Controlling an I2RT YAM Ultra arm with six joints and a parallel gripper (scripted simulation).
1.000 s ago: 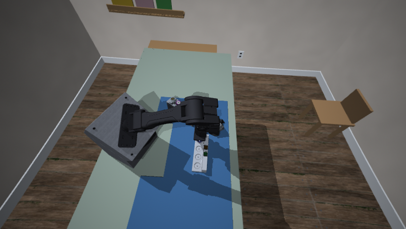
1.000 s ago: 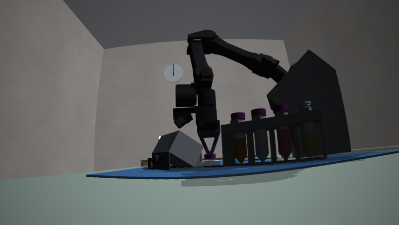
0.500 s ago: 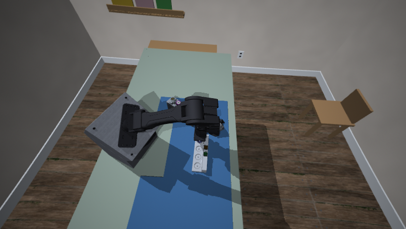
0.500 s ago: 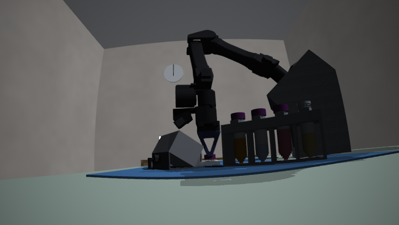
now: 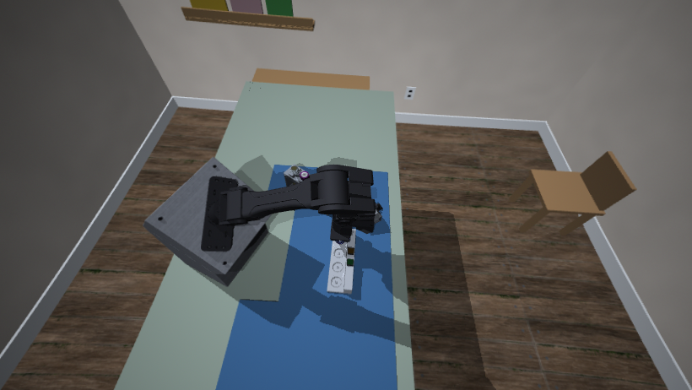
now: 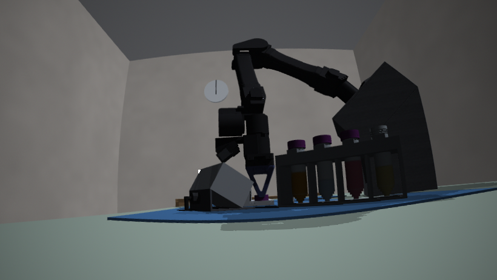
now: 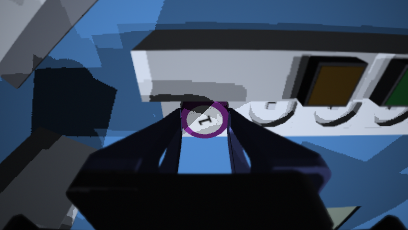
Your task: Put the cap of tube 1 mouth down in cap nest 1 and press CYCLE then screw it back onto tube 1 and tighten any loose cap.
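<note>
My gripper (image 7: 204, 115) is shut on the purple cap (image 7: 204, 119). The cap's white dot with the number 1 faces up. I hold it low over the left end of the white cap tray (image 7: 260, 85), at cap nest 1; I cannot tell whether it touches the nest's floor. In the exterior view the cap (image 6: 260, 198) sits between the fingertips, just above the mat. Tube 1 (image 6: 379, 132) stands uncapped at the right end of the dark rack (image 6: 342, 173). The other three tubes carry purple caps (image 6: 321, 140). The amber lamp (image 7: 332, 82) and the green lamp (image 7: 395, 87) look dark.
Three empty nests (image 5: 336, 267) lie along the tray beyond the gripper. A grey wedge-shaped block (image 6: 222, 187) stands close to the left of the gripper in the exterior view. The rack stands close on its right. The arm's grey base block (image 5: 203, 220) is at the table's edge.
</note>
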